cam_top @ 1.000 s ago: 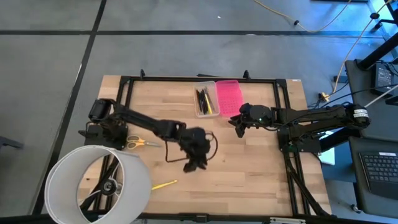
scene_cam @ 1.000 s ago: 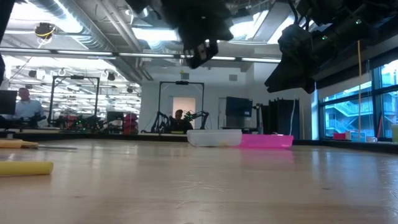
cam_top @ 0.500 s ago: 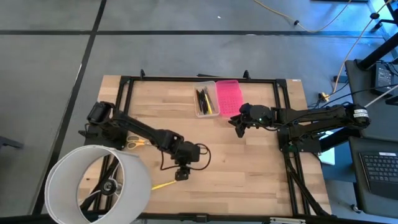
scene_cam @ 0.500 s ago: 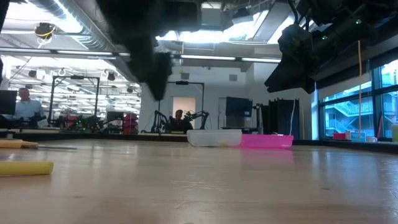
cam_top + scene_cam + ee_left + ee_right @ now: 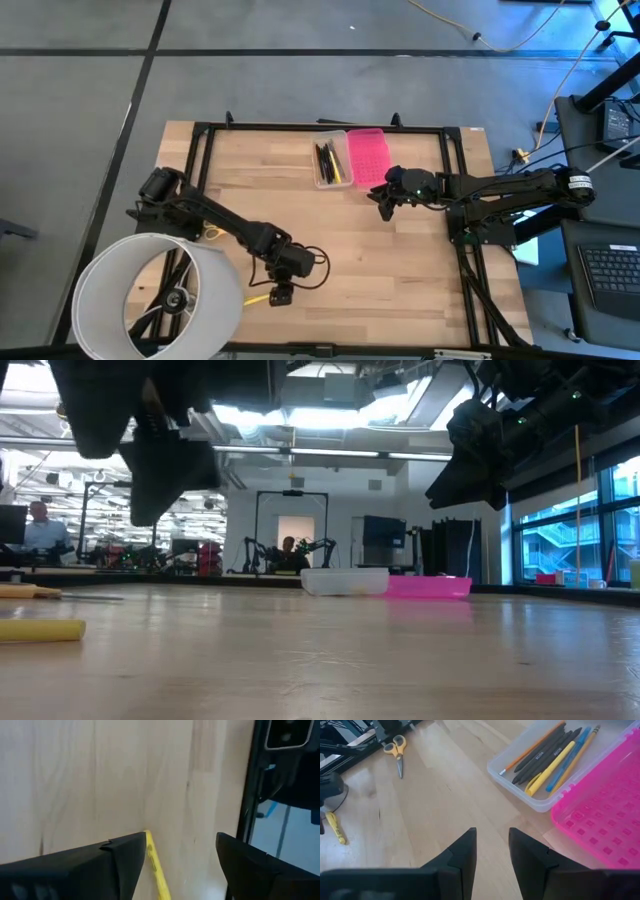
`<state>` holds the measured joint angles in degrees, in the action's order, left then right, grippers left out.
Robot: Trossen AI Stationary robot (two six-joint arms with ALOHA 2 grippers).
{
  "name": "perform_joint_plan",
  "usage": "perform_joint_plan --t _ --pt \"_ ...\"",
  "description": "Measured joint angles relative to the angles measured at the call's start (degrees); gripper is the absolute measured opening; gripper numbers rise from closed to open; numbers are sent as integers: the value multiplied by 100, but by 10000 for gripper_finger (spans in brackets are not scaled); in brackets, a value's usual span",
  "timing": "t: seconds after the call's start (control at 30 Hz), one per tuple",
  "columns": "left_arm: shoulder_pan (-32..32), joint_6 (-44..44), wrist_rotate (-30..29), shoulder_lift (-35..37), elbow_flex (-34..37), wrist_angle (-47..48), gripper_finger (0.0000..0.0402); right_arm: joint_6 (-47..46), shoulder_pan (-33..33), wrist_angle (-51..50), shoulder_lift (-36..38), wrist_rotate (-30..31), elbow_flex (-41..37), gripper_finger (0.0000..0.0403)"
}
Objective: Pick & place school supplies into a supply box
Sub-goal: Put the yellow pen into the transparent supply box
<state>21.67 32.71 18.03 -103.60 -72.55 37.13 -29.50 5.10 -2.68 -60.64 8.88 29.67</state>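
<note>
1. Since the earlier frames, the left gripper (image 5: 281,294) has been swung from mid-surface towards the near edge and its jaws have been spread wide; nothing is held.
2. A yellow marker (image 5: 259,298) lies on the wooden surface (image 5: 400,260) just beside that gripper, on the white hoop (image 5: 160,295) side; in the left wrist view its long axis is seen running between the spread jaws.
3. The right gripper (image 5: 385,205) is parked near the supply box (image 5: 331,160), partly open and empty, well apart from the marker.
4. The left arm is judged the nearer.

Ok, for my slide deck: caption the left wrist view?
Open left gripper poised over a yellow marker lying on the wooden table.
</note>
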Motion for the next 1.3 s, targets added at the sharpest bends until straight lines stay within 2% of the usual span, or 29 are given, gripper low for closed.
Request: perform_joint_plan --t 0.13,0.27,0.4,0.5,0.6,0.7,0.8,1.0,1.3 --pt "0 -228 98 -159 0 -346 231 0 1 17 0 1 0 119" --pt "-44 -650 722 -255 0 -540 231 -24 2 53 0 4 0 119" --pt "-219 -1173 1101 -266 82 -629 230 -40 2 129 0 4 0 119" --pt "-371 -1293 1624 -266 448 -925 230 -233 1 163 0 6 0 119" --pt "-472 -1109 2327 -266 956 -1660 230 -331 0 164 0 9 0 119" --pt "-496 -741 2541 -134 1490 -2231 230 -343 0 164 0 9 0 119" --pt "-491 -646 2297 228 1885 -2489 230 -391 2 164 0 46 0 119" --pt "-224 -380 1159 874 2374 -2395 232 -655 2 168 0 494 0 119" --pt "340 356 343 819 2566 -2402 232 -780 2 163 0 570 0 119"
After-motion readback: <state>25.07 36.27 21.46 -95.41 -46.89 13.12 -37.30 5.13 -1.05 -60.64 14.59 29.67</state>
